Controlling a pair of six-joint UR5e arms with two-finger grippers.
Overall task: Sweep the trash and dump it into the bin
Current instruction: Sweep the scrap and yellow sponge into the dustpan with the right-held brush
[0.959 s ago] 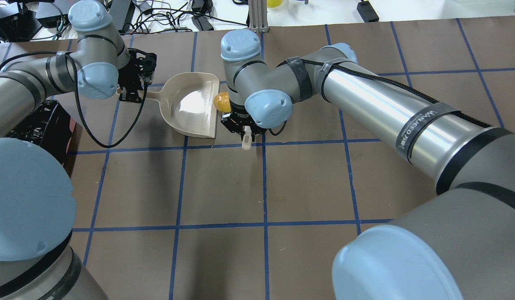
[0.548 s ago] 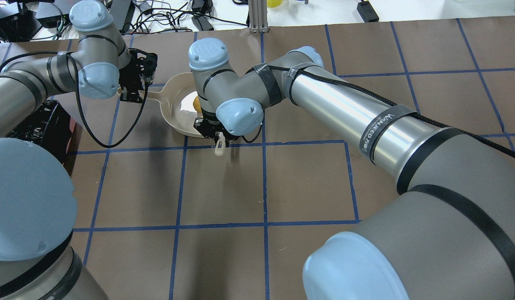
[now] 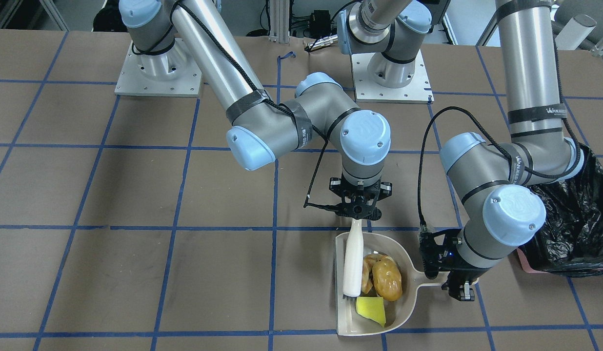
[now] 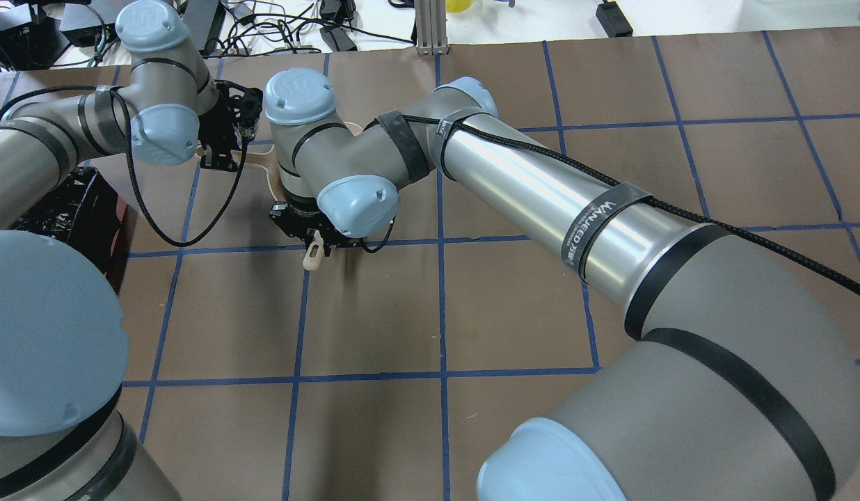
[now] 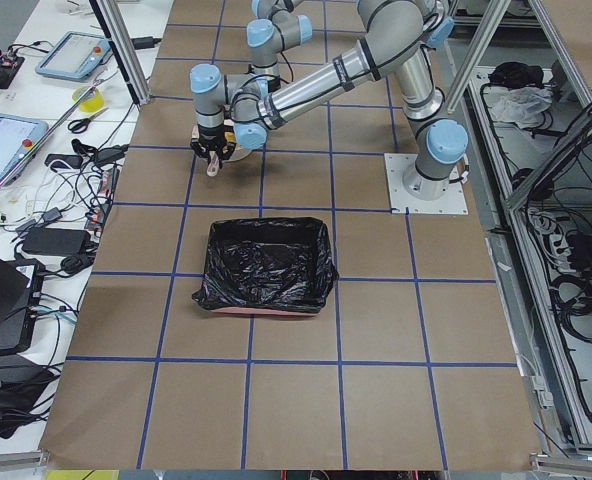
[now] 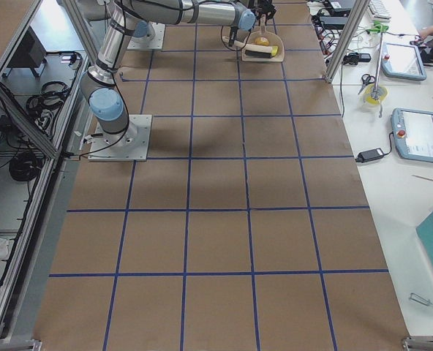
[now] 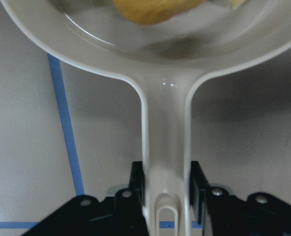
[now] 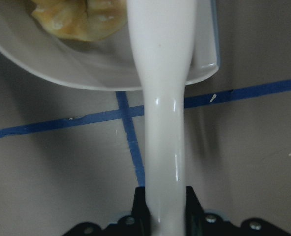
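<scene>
The beige dustpan [image 3: 400,316] lies on the table and holds the trash: two golden-brown pastry pieces [image 3: 382,278] and a yellow sponge wedge [image 3: 371,310]. My right gripper [image 3: 356,217] is shut on the white brush [image 3: 352,263], whose head rests inside the pan against the pastries. The right wrist view shows the brush handle [image 8: 162,123] reaching over the pan's rim [image 8: 86,81]. My left gripper [image 3: 445,282] is shut on the dustpan handle [image 7: 165,142]. In the overhead view my right arm hides most of the pan. The bin [image 3: 570,219], lined with black plastic, stands beside my left arm.
The bin [image 5: 266,265] sits on the table's left side, its pink base edge [image 3: 526,261] showing. The brown paper table [image 4: 513,306] has a blue tape grid. Cables and boxes [image 4: 263,28] lie beyond the far edge. Both arm bases [image 3: 157,73] stand on metal plates.
My right arm has swept the brush leftward from the pan's mouth into the pan, pushing the pastry inside. My left gripper and the dustpan have stayed in place.
</scene>
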